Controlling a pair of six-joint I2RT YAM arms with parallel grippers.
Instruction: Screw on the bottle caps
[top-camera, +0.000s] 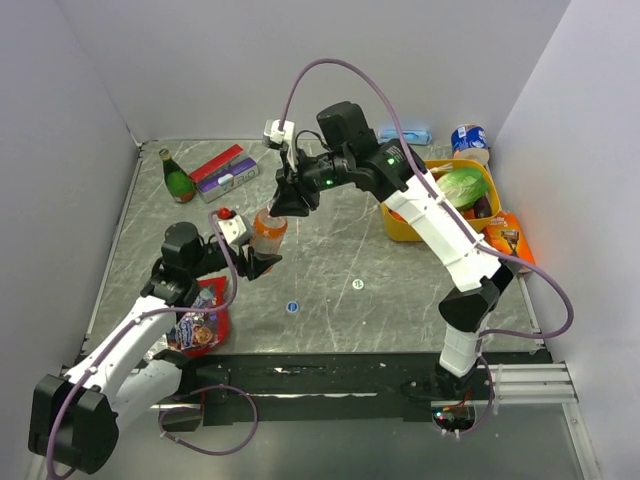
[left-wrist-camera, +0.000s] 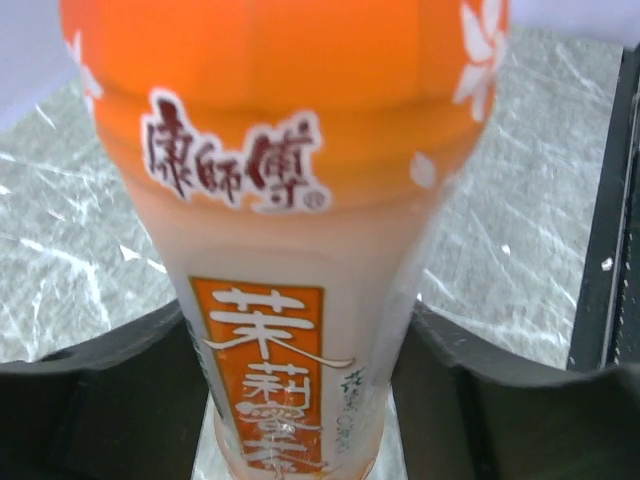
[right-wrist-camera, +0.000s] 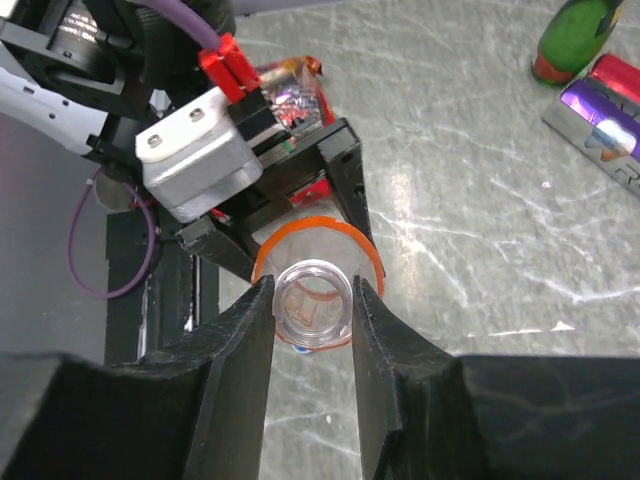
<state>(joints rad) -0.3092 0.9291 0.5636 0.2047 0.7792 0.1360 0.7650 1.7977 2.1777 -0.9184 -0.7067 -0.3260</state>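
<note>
Bottle (top-camera: 269, 231) upright, left of table (top-camera: 420, 300) centre, mouth open, no cap. R pincer (right-wrist-camera: 313, 292) from above, opening around the neck. L pincer (top-camera: 262, 264) low on near side, half-open, fingers (left-wrist-camera: 120, 400) against both sides of the lower body. Blue sticker (top-camera: 292, 307) & whitish sticker (top-camera: 357, 284) lie on table nearer/right, apart from both pincers.
</note>
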